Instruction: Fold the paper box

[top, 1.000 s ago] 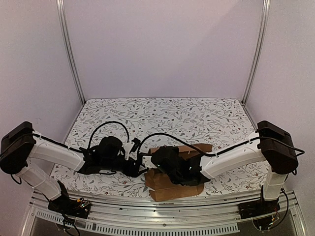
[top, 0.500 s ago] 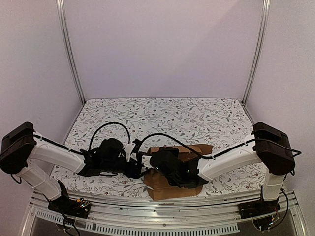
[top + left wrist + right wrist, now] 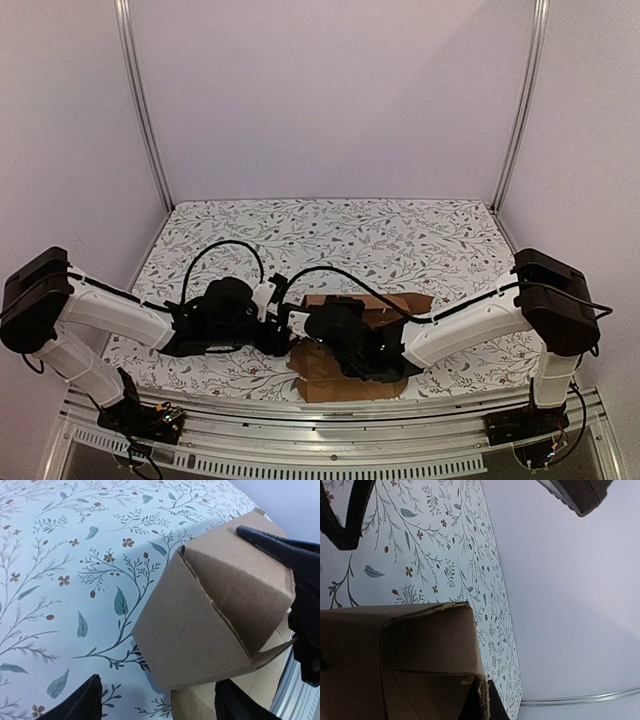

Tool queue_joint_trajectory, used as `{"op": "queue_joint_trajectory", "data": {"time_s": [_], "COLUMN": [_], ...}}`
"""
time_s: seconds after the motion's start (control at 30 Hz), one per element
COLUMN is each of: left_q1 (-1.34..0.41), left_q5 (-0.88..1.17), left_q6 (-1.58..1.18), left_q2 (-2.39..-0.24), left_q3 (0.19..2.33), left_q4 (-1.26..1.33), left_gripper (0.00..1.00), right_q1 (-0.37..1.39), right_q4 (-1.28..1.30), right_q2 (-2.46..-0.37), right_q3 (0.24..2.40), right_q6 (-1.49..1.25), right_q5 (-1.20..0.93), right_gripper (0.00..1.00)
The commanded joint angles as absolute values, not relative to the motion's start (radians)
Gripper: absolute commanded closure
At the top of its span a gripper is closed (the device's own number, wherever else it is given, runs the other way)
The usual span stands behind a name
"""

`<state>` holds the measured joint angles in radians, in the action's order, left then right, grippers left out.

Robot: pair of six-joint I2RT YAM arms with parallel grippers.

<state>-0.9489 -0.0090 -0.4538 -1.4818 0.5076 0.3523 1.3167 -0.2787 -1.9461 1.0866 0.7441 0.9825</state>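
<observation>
From where I stand, the plain brown cardboard box [image 3: 332,385] sits half-formed at the near edge of the floral-patterned worktop [image 3: 400,235], about midway between the two arms. One flap [image 3: 408,300] shows behind it, toward the right. Both arms reach in low and meet over it.

The left arm [image 3: 110,315] comes in from the left. The left jaws are released, with their two black fingers [image 3: 82,702] spread wide. The box's near corner, below an angled, creased panel, points down into the gap between them, and as far as I can tell neither finger presses on it.

The right arm [image 3: 470,325] stretches across from the right. The right jaws are clenched tight on the ragged top edge of one cardboard wall, the dark fingertips [image 3: 495,707] pinched together with the card between them. Seen from the left wrist, that arm's black finger lies along the box's upper right edge.
</observation>
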Motion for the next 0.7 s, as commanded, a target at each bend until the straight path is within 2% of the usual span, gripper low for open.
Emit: {"op": "queue_joint_trajectory", "data": {"time_s": [0.0,0.3,0.67], "left_q1": [-0.965,-0.975,-1.032], "left_q5": [-0.008,0.004,-0.195], "left_q6": [-0.416,-0.388,-0.395], "left_q2": [-1.518,-1.613,-1.668], "left_q3": [0.512,0.478,0.483], "left_q4": [0.521,0.732,0.796], "left_gripper": [0.24,0.27,0.31], "right_q1": [1.334,1.335,1.335], "right_q4": [-0.274,-0.270,-0.246], "right_q2": [-1.934,-1.920,-1.922], "right_q3": [1.073,1.076,1.097], "right_q6": [0.713,0.713,0.689], "right_q5": [0.940,0.957,0.951], "right_gripper": [1.00,1.00,1.00]}}
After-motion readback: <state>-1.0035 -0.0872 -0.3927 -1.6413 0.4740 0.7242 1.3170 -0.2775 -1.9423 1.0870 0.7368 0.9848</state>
